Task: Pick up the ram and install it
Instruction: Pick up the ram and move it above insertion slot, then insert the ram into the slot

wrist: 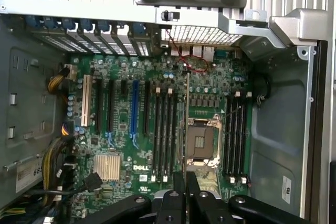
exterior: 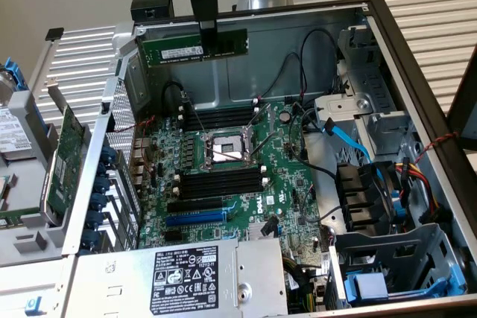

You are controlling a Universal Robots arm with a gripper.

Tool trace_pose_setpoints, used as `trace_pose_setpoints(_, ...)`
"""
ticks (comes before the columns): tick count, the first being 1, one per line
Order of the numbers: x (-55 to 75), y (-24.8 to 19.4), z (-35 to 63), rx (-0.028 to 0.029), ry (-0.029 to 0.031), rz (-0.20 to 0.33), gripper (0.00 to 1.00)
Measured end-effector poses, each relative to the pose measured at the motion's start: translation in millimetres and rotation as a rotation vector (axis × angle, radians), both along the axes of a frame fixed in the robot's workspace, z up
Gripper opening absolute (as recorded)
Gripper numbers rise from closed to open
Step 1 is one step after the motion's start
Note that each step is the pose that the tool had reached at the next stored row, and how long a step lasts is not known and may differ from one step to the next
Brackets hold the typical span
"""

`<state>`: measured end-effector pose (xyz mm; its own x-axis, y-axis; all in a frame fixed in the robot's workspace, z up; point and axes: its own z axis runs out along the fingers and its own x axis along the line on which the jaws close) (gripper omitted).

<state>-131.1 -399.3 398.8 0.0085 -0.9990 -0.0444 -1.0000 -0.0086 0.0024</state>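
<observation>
The arm comes straight down over the open computer case (exterior: 414,102), with its pincer (exterior: 208,38) pointing down and clamped tight on the upper edge of the ram (exterior: 175,50). The ram hangs on edge high above the middle of the motherboard (exterior: 246,184). Its long axis is level and runs from the exterior view's left to its right.

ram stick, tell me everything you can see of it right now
The ram is a long, thin green circuit-board stick with a white label and darker parts on its face. It is held level, standing on its long edge, and clamped near its middle by the gripper, which is shut on it. It hangs over the open computer case, above the motherboard, and is not seated in any slot. In the wrist view it appears edge-on as a thin line. Nothing else seems to touch it.
</observation>
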Motion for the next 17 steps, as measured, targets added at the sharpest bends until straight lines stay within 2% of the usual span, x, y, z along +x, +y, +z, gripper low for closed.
trace_pose_setpoints(11, 1.8, 0.4, -2.0, 0.002, 0.0001, 0.0, 0.13)
trace_pose_setpoints(13, 1.9, 0.3, -2.9, 0.0048, 0.0001, 0.0, 0.13)
trace_pose_setpoints(17, 1.9, 0.3, -5.4, 0.0154, 0.0001, 0.0, 0.13)
